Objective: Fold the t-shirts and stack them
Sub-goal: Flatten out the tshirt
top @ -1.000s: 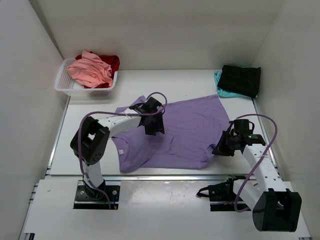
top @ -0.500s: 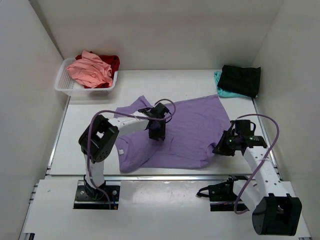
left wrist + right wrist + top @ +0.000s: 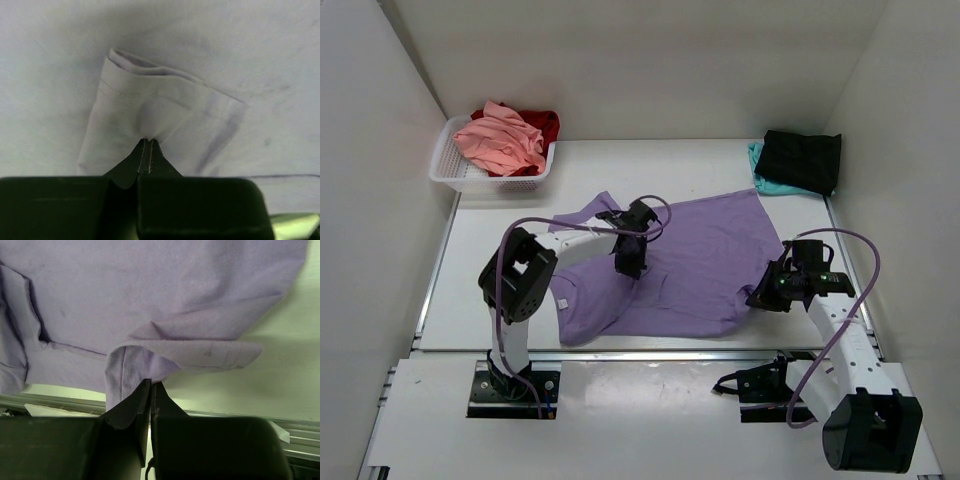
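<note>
Both arms pinch the lavender t-shirt [image 3: 705, 262].
At centre, the left end effector [image 3: 149, 143] clamps a hemmed flap; lower right, the right end effector [image 3: 151, 383] clamps the edge, likely for folding.

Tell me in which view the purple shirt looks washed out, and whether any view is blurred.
Left wrist: the lavender shirt is washed out, nearly white, and soft; the left end effector is a dark silhouette. Right wrist: true colour, sharp stitching, greenish table. Top external: even light, no glare.
</note>
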{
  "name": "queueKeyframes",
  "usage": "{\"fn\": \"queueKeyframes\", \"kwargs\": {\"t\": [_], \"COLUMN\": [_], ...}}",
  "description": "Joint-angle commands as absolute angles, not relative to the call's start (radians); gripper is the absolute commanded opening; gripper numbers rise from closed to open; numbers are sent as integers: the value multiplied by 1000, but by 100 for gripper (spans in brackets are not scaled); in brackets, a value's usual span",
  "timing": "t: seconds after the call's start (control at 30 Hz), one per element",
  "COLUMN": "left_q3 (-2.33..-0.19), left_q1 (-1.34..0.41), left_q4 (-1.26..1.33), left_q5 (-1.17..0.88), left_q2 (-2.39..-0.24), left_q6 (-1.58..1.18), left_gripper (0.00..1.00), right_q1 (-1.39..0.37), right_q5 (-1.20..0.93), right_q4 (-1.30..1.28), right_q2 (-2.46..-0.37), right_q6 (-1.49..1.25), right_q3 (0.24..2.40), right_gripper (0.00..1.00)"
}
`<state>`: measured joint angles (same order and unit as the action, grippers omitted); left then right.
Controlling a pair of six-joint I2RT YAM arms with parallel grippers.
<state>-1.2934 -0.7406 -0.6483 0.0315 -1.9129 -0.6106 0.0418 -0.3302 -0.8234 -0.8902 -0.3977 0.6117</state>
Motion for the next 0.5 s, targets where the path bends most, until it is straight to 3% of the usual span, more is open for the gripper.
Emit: {"fn": "queueKeyframes", "kwargs": {"t": [0.0, 0.27, 0.47], "left_q3": [-1452, -2008, -2135], "left_q1": [-683, -396, -184], "left_q4": [-739, -994, -1051], "left_q5": [-26, -188, -299], "left_q2": [-1875, -1712, -1553], "left_q6": [-562, -472, -532], "left_gripper": [0, 0, 0], "right_q1": [69, 141, 160], "right_q5": [-334, -278, -160], "right_q4": [-811, -795, -767], "right_q2": [-908, -980, -942], "right_q6": [-373, -347, -368], "right_q3": [676, 978, 1273], "right_gripper": [0, 0, 0]}}
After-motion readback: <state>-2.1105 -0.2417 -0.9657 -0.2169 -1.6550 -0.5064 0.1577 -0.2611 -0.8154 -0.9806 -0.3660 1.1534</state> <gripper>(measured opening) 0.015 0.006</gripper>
